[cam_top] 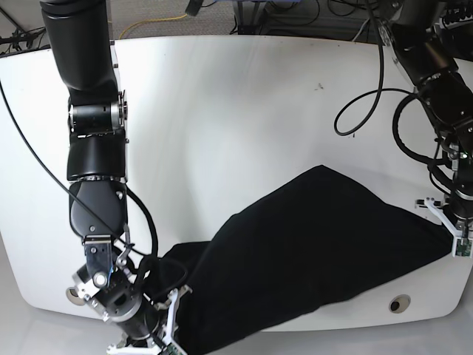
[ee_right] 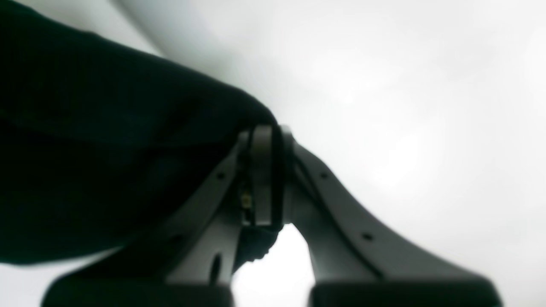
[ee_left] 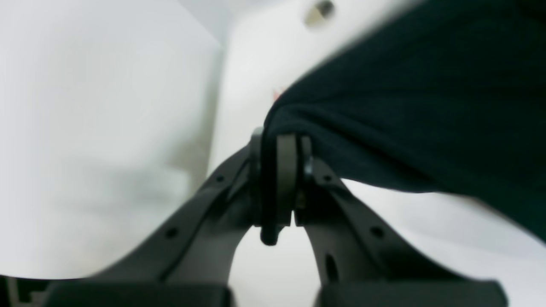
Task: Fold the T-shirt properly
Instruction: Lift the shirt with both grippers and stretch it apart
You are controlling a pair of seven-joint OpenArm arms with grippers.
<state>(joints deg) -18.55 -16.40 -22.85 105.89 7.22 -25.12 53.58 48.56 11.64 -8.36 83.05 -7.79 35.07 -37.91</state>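
Black cloth T-shirt point(cam_top: 303, 251) is held up between both grippers above white rounded table point(cam_top: 244, 96) in base view, near front edge. Left gripper point(ee_left: 283, 179) at right edge of frame, pads pressed together on shirt edge. Right gripper point(ee_right: 268, 179) at lower left, pinching opposite shirt edge.

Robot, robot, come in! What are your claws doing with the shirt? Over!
Left gripper shut on T-shirt edge. Right gripper shut on its other end. Shirt stretched in the air above white table. Nothing blocking.
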